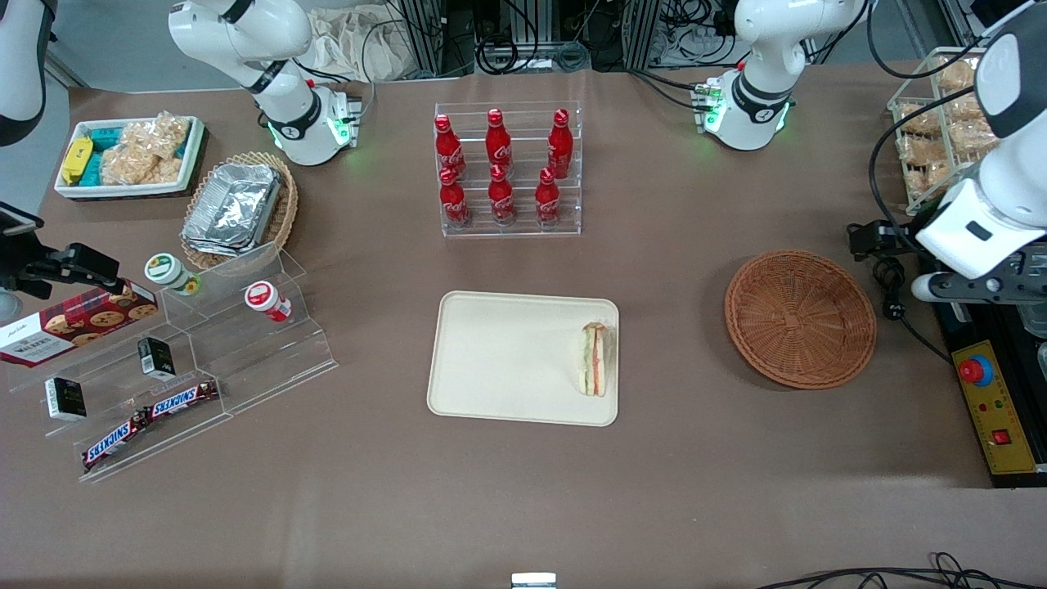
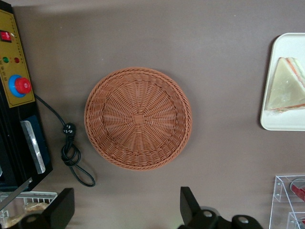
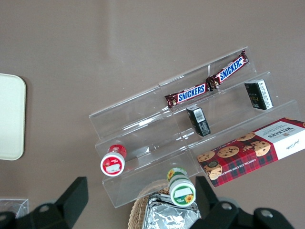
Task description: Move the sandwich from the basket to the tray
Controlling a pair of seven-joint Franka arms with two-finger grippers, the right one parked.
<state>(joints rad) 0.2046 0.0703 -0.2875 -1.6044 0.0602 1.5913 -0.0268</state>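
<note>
I judged placement done: sandwich (image 1: 595,358) lay on tray (image 1: 507,360), basket (image 1: 800,317) held nothing. Gripper (image 2: 126,207) hovered above the basket, fingers wide apart, carrying nothing. Next: only parking the arm.

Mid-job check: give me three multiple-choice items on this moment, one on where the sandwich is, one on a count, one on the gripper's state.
1. Where is the sandwich?
A. In the basket
B. On the tray, by its edge nearest the basket
C. On the bare table

2. How many red bottles stand in the clear rack?
A. Four
B. Six
C. Eight

3. What is the state of the gripper?
A. Shut on the sandwich
B. Shut on the basket's rim
C. Open and empty, above the basket

Key: 1 B, the wedge lies on the tray and the basket holds nothing. 2 B, two rows of three. 3 C, the wrist view shows the fingers spread apart with nothing between them, the basket below.
</note>
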